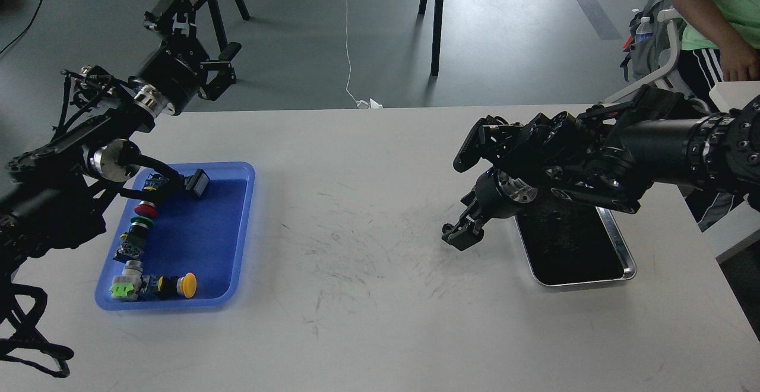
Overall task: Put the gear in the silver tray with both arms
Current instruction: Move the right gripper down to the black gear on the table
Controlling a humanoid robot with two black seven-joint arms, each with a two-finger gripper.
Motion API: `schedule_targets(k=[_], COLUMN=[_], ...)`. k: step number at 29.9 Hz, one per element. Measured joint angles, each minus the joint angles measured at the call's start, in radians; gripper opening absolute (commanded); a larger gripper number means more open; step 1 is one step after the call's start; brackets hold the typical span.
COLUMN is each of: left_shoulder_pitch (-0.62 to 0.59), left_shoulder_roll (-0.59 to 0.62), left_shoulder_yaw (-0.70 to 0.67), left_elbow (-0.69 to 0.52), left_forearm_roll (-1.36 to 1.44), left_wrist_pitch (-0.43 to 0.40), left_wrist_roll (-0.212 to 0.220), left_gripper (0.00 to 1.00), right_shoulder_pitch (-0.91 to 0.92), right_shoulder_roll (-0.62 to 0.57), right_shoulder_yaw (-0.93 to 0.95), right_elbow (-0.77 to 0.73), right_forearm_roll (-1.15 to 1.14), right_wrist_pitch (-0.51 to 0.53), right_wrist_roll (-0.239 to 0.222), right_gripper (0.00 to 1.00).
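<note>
My right gripper (460,239) is down at the table surface just left of the silver tray (628,270), on the spot where a small black gear lay. The gear shows at the left of the dark fingertips, but I cannot tell whether they hold it. My right arm crosses over the tray's far half and hides it. The tray's near half shows its shiny rim and black inside. My left gripper (199,34) is open and empty. It is raised beyond the table's back left edge.
A blue plastic tray (237,234) at the left holds several push buttons and switch parts. A person in a green shirt (721,0) stands at the back right. Tripod legs (436,18) stand on the floor behind the table.
</note>
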Motion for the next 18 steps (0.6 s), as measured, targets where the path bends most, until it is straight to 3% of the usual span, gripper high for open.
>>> schedule_targets(k=[6,18], left_shoulder_pitch=[0.002,0.007], left_shoulder_roll=[0.002,0.003], left_shoulder_yaw=[-0.001,-0.002], left_elbow=[0.0,0.0], left_forearm_roll=[0.0,0.0], left_wrist_pitch=[0.0,0.0], left_wrist_roll=[0.0,0.0], left_gripper=[0.99,0.99], right_shoulder_pitch=[-0.027,-0.068], right_shoulder_roll=[0.055,0.066], right_shoulder_yaw=[0.0,-0.003], right_elbow=[-0.038,-0.074], right_forearm_roll=[0.0,0.0], right_wrist_pitch=[-0.002,-0.002], right_wrist_roll=[0.0,0.0], right_gripper=[0.89,0.79])
